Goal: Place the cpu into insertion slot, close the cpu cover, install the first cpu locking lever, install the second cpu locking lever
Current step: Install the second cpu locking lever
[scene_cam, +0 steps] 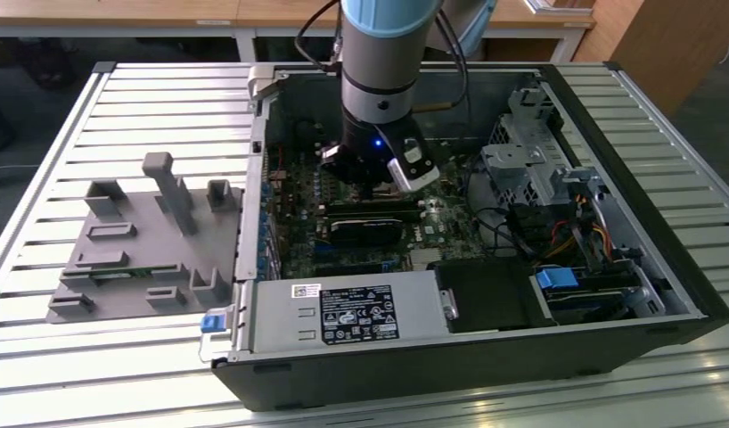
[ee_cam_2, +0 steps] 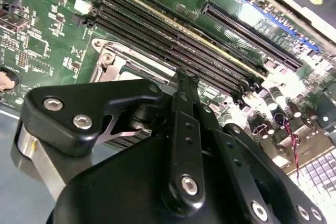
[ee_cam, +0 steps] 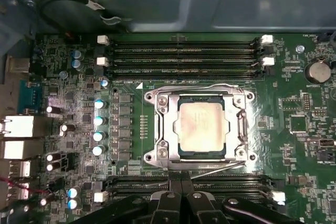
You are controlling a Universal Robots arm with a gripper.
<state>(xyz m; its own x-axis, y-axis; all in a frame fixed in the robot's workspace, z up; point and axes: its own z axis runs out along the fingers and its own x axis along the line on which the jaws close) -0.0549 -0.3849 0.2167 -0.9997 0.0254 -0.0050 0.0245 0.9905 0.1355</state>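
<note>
In the first wrist view the cpu (ee_cam: 202,124), a pale silvery square, lies in the insertion slot (ee_cam: 152,98). The silvery cpu cover (ee_cam: 164,124) lies flat around it. One thin wire lever (ee_cam: 184,86) runs along one socket edge. Another lever (ee_cam: 223,168) slants off the opposite edge, close to my fingertips. My gripper (ee_cam: 181,186) hovers just beside the socket with its black fingers together and nothing between them. Its linkage (ee_cam_2: 184,129) hides most of the socket (ee_cam_2: 110,59) in the second wrist view. In the exterior view the gripper (scene_cam: 371,187) hangs inside the open computer case (scene_cam: 650,267).
Long black memory slots (ee_cam: 184,56) flank the socket on both sides, with capacitors (ee_cam: 98,120) beside it. The case holds a power supply (scene_cam: 340,312), a drive cage (scene_cam: 525,169) and cables. A grey fixture (scene_cam: 139,241) sits on the slatted table at the exterior view's left.
</note>
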